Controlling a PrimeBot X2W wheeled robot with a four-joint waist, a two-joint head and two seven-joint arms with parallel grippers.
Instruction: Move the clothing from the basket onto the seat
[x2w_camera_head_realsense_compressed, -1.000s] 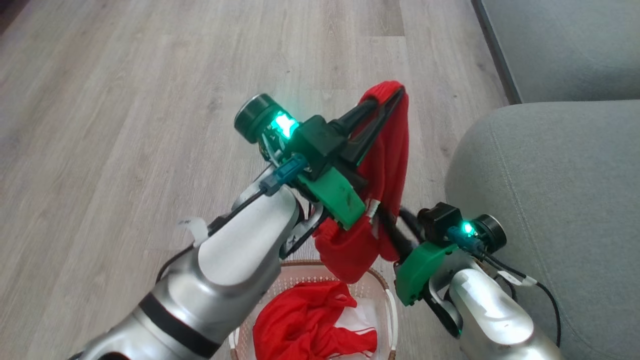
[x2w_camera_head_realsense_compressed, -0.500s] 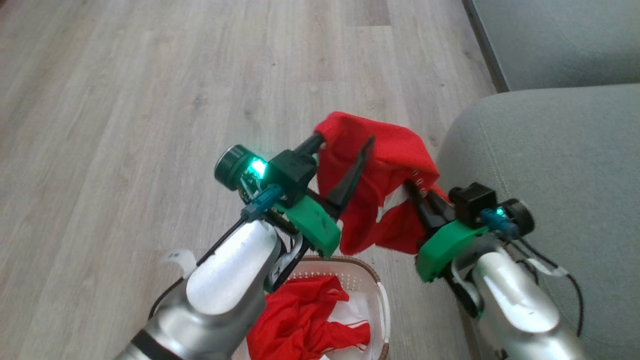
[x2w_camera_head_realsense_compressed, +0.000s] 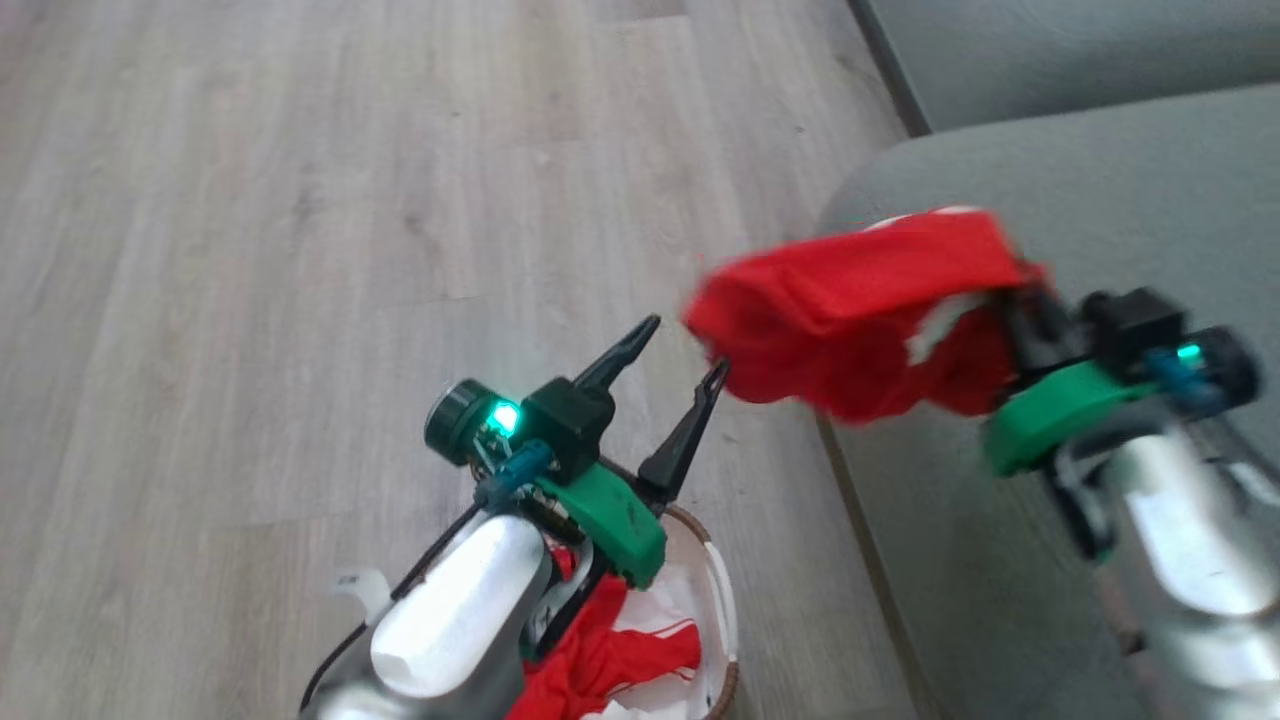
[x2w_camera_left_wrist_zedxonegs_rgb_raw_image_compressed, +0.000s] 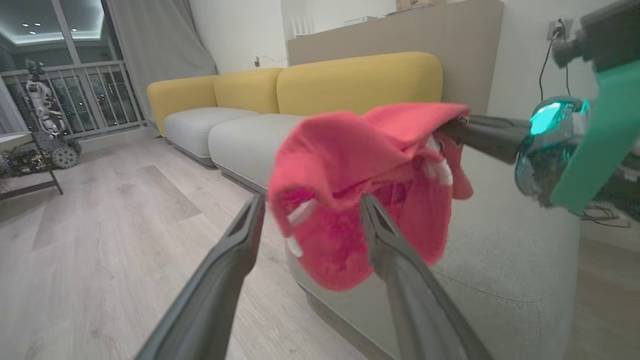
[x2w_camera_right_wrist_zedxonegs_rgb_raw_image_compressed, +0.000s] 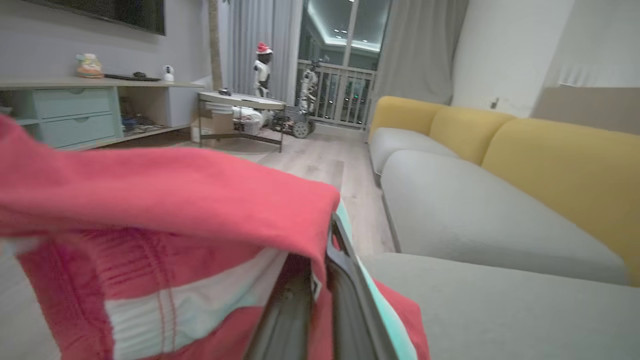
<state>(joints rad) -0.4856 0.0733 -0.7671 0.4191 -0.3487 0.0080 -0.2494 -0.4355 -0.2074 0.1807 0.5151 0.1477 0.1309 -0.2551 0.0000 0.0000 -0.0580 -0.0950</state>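
Right gripper (x2w_camera_head_realsense_compressed: 1028, 320) holds a red garment (x2w_camera_head_realsense_compressed: 850, 320) at the edge of the seat (x2w_camera_head_realsense_compressed: 1100, 150)

Its fingers are clamped together on one end of the white-trimmed garment, which hangs in the air, bunched and blurred, over the grey-green seat's rounded front edge. The left gripper (x2w_camera_head_realsense_compressed: 685, 347) stands just beside the cloth's free end, its fingers spread wide and holding nothing. Below its forearm the cream basket (x2w_camera_head_realsense_compressed: 722, 610) sits on the wooden floor (x2w_camera_head_realsense_compressed: 300, 250), just beside the seat, with more red clothing (x2w_camera_head_realsense_compressed: 600, 660) heaped inside.
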